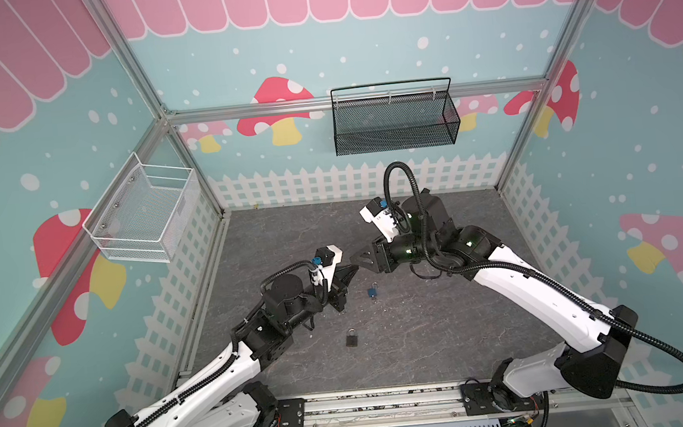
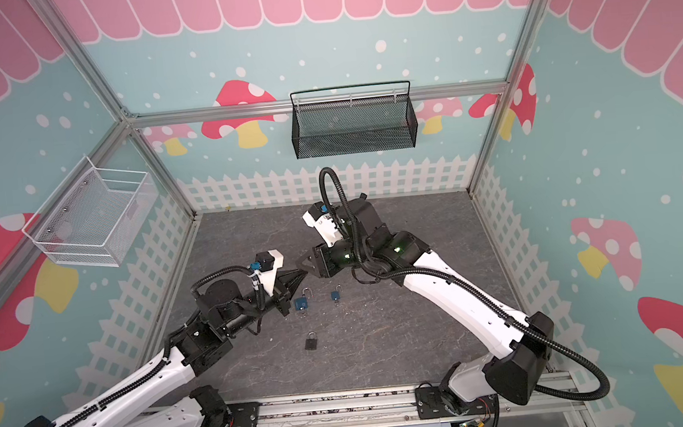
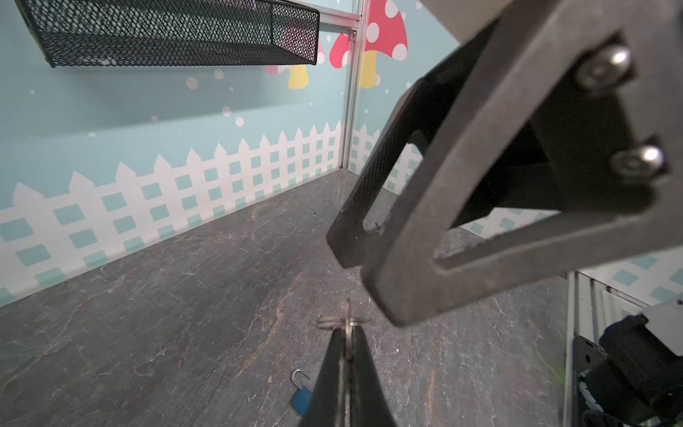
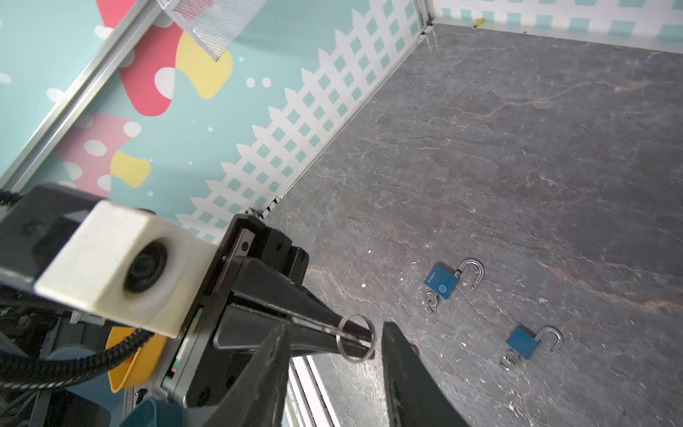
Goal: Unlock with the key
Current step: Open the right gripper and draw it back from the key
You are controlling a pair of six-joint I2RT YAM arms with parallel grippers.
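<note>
Far out to the left of the fingers, a white wire basket (image 1: 144,213) hangs on the side wall, well clear of the action. Now the left gripper (image 3: 345,334): jaws pressed tight together, pinching the key (image 3: 348,314) right at the fingertips, its key ring (image 4: 354,359) looped loose around the tips. It is held up off the grey floor (image 1: 444,327).

Meeting it tip to tip is the right gripper (image 4: 332,325). Its jaws stand apart, one finger on either side of the left fingertips and the ring, with nothing in its grasp. I cannot tell whether either pad touches the ring.

Down on the floor beneath the meeting point lies a blue padlock (image 2: 302,303), almost under the left fingertips, and in a top view the left gripper hides it. A second blue padlock (image 2: 336,295) lies just beyond it on the right arm's side. In the right wrist view both have their shackles swung open and a small key at the base. A black padlock (image 2: 311,343) lies apart from them, nearer the arm bases, its shackle looking seated, though it is small in view.

Off to the right of the fingers, up on the back wall, hangs a black mesh basket (image 1: 395,122).
</note>
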